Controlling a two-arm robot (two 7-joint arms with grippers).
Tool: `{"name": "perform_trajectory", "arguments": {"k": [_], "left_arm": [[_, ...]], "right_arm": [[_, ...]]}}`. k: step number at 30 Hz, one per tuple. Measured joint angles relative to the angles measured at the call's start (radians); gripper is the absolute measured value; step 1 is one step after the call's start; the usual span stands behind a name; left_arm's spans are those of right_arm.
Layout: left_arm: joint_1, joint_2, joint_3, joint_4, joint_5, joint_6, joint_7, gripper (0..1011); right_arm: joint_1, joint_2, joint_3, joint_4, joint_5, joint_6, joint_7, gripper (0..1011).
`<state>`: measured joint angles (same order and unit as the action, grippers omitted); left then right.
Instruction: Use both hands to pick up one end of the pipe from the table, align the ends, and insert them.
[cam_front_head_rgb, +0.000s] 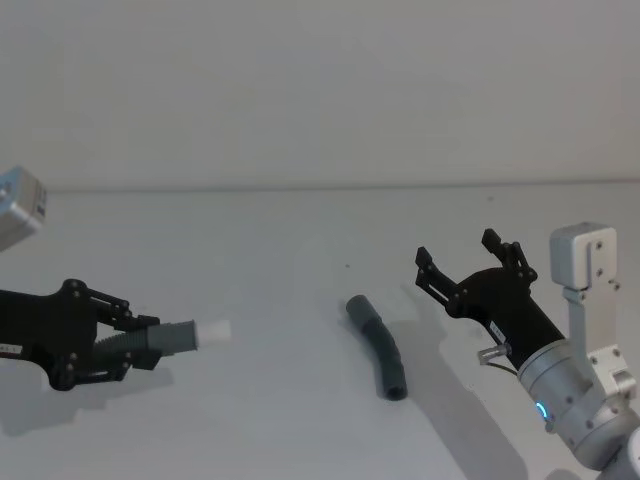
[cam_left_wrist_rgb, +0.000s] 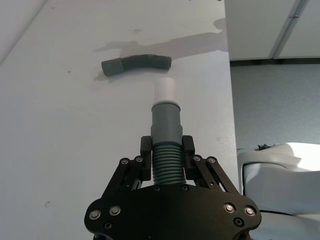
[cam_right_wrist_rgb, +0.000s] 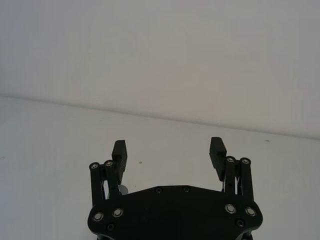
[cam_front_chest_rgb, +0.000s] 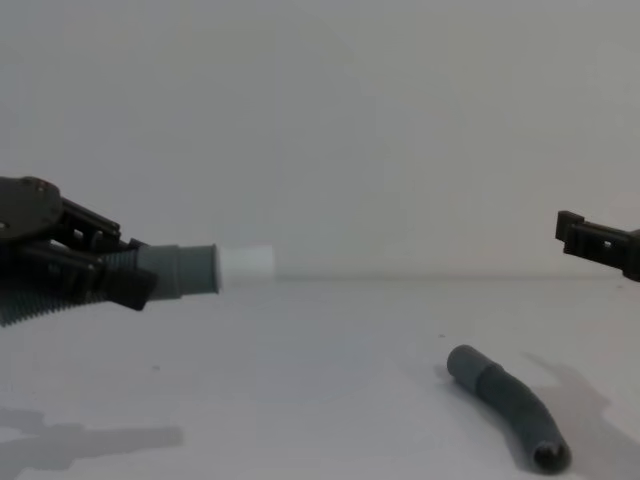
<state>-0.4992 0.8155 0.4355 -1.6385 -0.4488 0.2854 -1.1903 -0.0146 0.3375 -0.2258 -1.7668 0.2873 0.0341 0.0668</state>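
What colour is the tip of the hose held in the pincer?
White tip on a grey cuff; best in the left wrist view.

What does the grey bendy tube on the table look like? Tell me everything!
The loose hose piece is dark grey, plastic-looking and bent. Its middle is ribbed; the far end is a smooth cuff, the near end a hollow opening. It lies flat on the white table, touching nothing else. The open right end effector hovers apart from it; the left end effector holds the other piece.
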Motion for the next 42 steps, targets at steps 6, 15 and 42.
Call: {"name": "perform_trajectory", "arguments": {"k": [6, 15, 42], "left_arm": [[-0.025, 0.007, 0.01, 0.011, -0.011, 0.013, -0.024, 325], [-0.035, 0.012, 0.013, 0.015, -0.025, 0.017, -0.029, 325], [-0.038, 0.015, 0.016, 0.015, -0.038, 0.01, -0.026, 325]], "right_arm": [[0.0, 0.0, 0.0, 0.0, 0.0, 0.0, 0.0, 1004], [0.0, 0.0, 0.0, 0.0, 0.0, 0.0, 0.0, 1004], [0.066, 0.083, -0.016, -0.149, 0.017, 0.386, 0.07, 1004]]}}
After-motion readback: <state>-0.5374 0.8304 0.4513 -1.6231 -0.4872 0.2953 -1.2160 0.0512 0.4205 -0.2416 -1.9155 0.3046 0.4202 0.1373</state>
